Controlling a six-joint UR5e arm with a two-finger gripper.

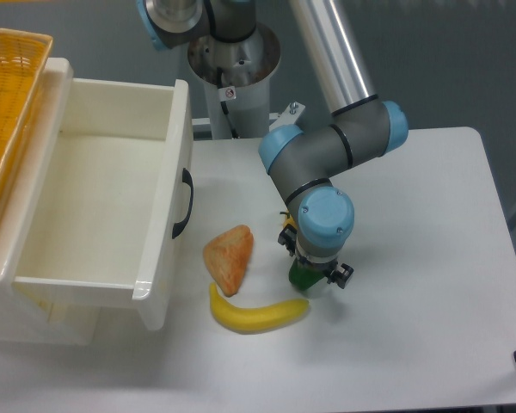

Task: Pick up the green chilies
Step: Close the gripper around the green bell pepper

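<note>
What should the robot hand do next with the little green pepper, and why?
Probably lower a little and close the fingers on it. The gripper sits right down over the green chilies, which rest on the table just short of the banana tip. The fingers are still open, so nothing is held yet.
</note>
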